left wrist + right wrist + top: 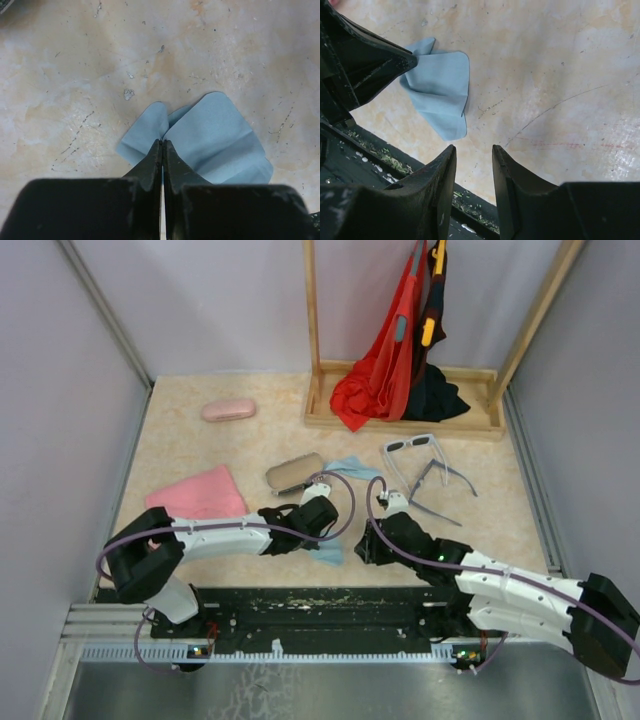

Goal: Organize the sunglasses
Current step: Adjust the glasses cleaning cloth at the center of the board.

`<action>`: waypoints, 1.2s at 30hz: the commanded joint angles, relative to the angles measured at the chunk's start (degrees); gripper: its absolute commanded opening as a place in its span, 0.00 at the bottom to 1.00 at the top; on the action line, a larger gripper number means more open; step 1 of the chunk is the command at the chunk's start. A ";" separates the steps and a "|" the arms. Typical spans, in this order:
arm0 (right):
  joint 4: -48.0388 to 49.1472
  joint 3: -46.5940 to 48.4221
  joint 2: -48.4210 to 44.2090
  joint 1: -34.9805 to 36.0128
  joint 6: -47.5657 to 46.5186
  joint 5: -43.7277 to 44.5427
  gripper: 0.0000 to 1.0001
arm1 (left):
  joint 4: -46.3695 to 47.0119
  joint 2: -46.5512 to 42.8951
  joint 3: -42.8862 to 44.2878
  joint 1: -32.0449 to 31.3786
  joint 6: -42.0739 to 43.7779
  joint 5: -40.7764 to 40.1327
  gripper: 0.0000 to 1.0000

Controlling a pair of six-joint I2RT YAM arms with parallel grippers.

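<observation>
Pinching only a bunched fold of the blue cloth point(215, 135), my left gripper point(162, 146) may lose it on lifting, as the loose bulk toward 3 o'clock drags.

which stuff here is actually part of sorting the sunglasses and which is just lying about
Part of the job: white-framed sunglasses; thin grey-framed glasses.

Lying about: pink case; tan case; pink cloth; light-blue cloth pinched by the left gripper; second light-blue cloth; wooden rack; red bag.
</observation>
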 commanded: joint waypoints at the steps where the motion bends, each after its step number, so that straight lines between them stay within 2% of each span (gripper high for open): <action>1: 2.58 -0.67 -4.94 -0.15 0.45 1.74 0.36 | 1.89 -3.19 0.95 0.33 3.93 -0.73 0.01; 6: 7.12 -3.94 -14.47 -0.11 -0.94 3.93 0.36 | 10.33 -11.42 -2.23 0.35 14.71 0.19 0.01; 11: 11.93 -6.66 -23.72 -0.16 -4.44 4.55 0.38 | 19.94 -19.10 -5.84 0.45 24.30 5.04 0.01; 21: 30.35 -13.24 -37.25 -0.15 -16.57 -4.04 0.40 | 32.04 -33.59 -14.05 0.46 38.04 19.60 0.01; 27: 34.31 -14.21 -40.03 -0.11 -24.55 -8.33 0.41 | 41.61 -44.52 -22.37 0.46 43.05 25.34 0.01; 32: 32.32 -9.39 -38.85 -0.15 -28.35 -18.28 0.48 | 41.51 -49.44 -23.24 0.48 45.10 33.66 0.01; 36: 30.77 -5.70 -37.00 -0.15 -30.65 -24.43 0.50 | 42.10 -51.39 -23.20 0.51 45.14 36.78 0.01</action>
